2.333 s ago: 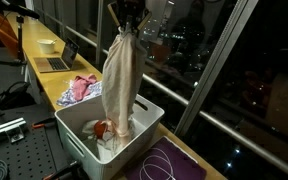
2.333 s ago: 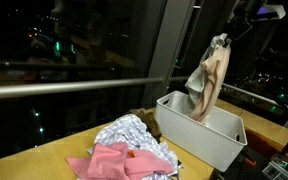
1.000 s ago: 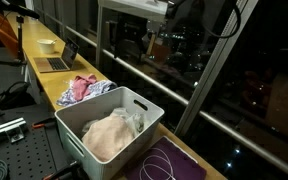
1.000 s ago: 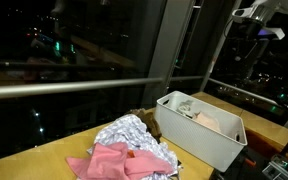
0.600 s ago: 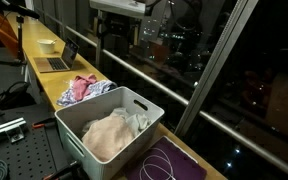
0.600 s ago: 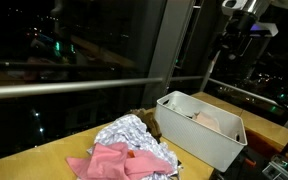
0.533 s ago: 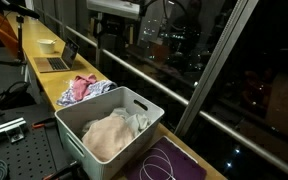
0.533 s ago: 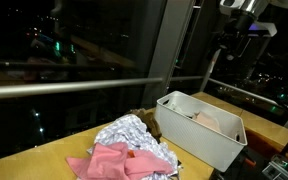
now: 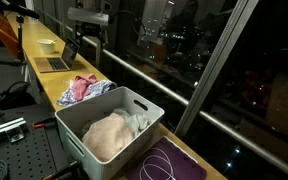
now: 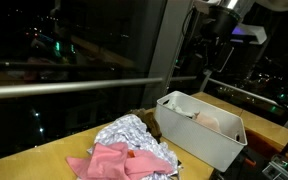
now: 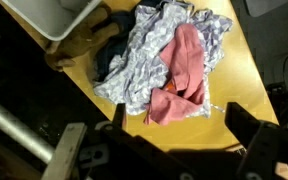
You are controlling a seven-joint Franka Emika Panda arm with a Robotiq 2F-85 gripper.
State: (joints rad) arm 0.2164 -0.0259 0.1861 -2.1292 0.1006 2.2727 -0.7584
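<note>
The gripper (image 9: 85, 44) hangs high above the table (image 9: 41, 82), jaws wide apart and empty; the wrist view looks down between its fingers (image 11: 76, 158) onto one pile (image 11: 164, 62) of clothes. The pile lies on the wood just beside one white bin (image 9: 77, 143), touching its end wall or nearly so. Four pieces can be counted in the pile: a pink cloth (image 11: 184, 72) on top, a grey patterned cloth (image 11: 144, 55) under it, and a dark garment (image 11: 108, 55) and a brown one on the bin side. The bin holds two cloths, a beige one (image 9: 108, 136) and a paler one (image 9: 136, 119). One laptop (image 9: 58, 61) stands further along the table.
</note>
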